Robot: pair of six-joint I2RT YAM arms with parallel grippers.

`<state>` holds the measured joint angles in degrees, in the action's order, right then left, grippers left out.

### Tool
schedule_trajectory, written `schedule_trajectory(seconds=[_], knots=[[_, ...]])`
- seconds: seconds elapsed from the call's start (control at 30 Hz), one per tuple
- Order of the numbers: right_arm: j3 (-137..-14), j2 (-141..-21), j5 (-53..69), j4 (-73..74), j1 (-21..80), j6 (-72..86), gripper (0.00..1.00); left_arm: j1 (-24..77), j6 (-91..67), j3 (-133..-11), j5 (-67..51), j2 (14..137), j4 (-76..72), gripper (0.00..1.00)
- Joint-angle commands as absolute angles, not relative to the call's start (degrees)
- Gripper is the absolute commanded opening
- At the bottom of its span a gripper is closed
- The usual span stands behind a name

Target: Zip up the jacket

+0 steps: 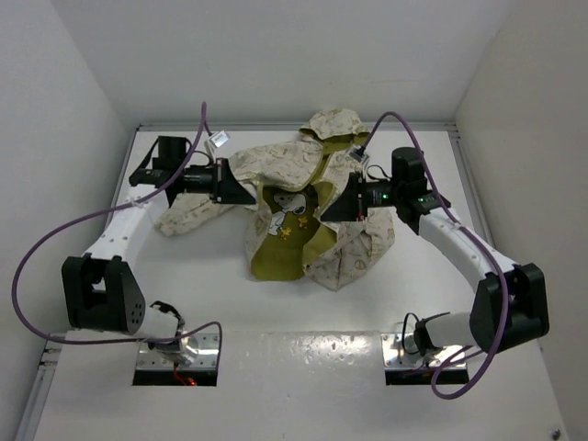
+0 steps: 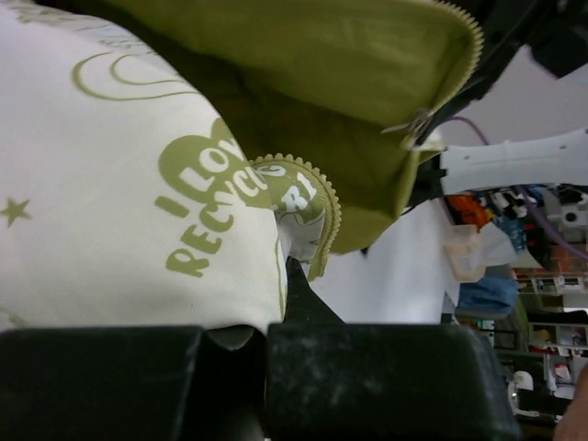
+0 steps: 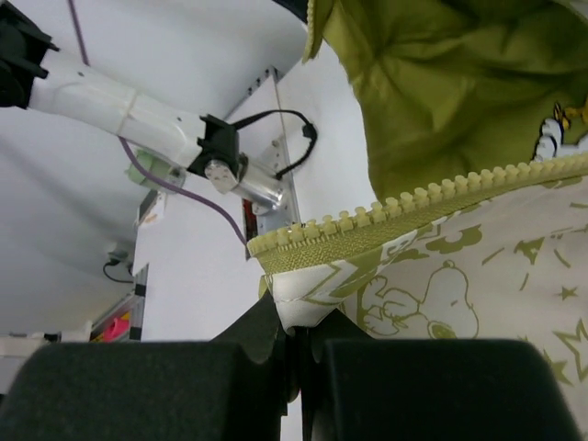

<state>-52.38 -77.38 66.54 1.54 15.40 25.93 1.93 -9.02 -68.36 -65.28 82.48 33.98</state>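
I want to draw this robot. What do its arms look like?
The left arm and right arm are white with chunky black joints. A purple cable loops along each. The left gripper and right gripper are black, with blocky fingers.

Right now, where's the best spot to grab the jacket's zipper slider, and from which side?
Probably pinch the small metal slider from the open side beyond the flap's edge. It pokes out at the corner of the jacket lining, with no cloth covering it.
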Motion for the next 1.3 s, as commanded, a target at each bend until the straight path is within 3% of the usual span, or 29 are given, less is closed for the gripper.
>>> schedule_trajectory(seconds=[0.0,0.2,0.4,0.7,1.27], knots=[[-55.2,-78.3,68.3,-11.1,17.6,34.4,0.0,6.4,-27.7,-68.9,-66.6,78.5,18.6,0.0],[-56.1,-80.1,68.7,-16.2,20.7,35.1,0.0,12.3,-39.0,-65.2,-58.4,73.3,5.5,0.0],[-54.1,-79.9,70.3,-21.5,20.9,34.7,0.0,19.0,-38.1,-62.6,-50.4,70.4,0.0,0.0],[-58.3,-80.0,73.5,-3.0,21.9,18.4,0.0,25.0,-35.1,-63.2,-40.3,70.2,2.1,0.0],[-56.0,-79.4,73.8,-6.9,21.6,23.1,0.0,29.0,-25.2,-64.8,-36.1,68.6,7.3,0.0]])
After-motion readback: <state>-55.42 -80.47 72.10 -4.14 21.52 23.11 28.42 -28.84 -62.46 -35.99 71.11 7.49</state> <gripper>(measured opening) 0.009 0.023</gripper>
